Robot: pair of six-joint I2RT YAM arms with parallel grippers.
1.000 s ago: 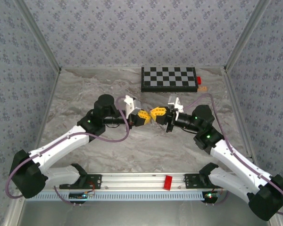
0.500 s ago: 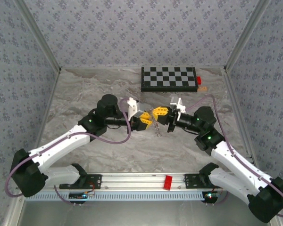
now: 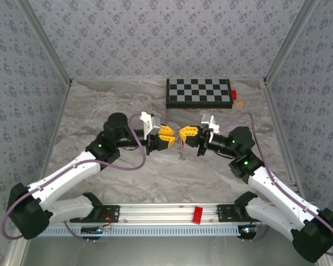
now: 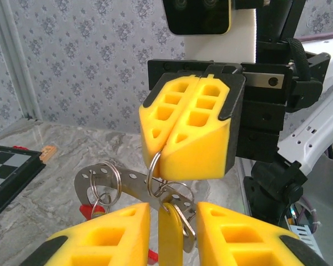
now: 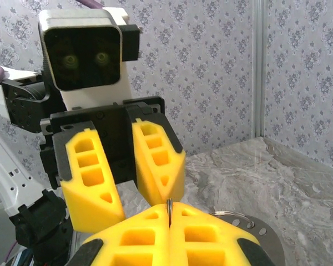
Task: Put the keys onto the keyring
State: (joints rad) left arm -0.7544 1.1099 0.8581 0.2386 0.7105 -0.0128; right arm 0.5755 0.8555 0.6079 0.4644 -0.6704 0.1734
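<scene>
The left gripper (image 3: 172, 138) and the right gripper (image 3: 181, 133) are held tip to tip above the middle of the marbled grey table (image 3: 100, 111). The grey metal keyring (image 4: 130, 180) hangs just under the right gripper's tips and directly in front of the left gripper's, with its lower end dangling above the table between the two. It is seen as a curved flat band pierced with small holes. A red piece sits low on its left side, and several thin wire loops are threaded on it. A pale yellowish flat key (image 4: 169, 233) is hung from those loops, upright in the gap between the left gripper's yellow fingers (image 4: 100, 238). Those fingers are parted a little, and whether the key is touched by them cannot be told. The right gripper's fingers are pressed fully together, with one wire loop of the keyring pinched between them. A black-and-white checkerboard (image 3: 198, 93) lies at the far side.
</scene>
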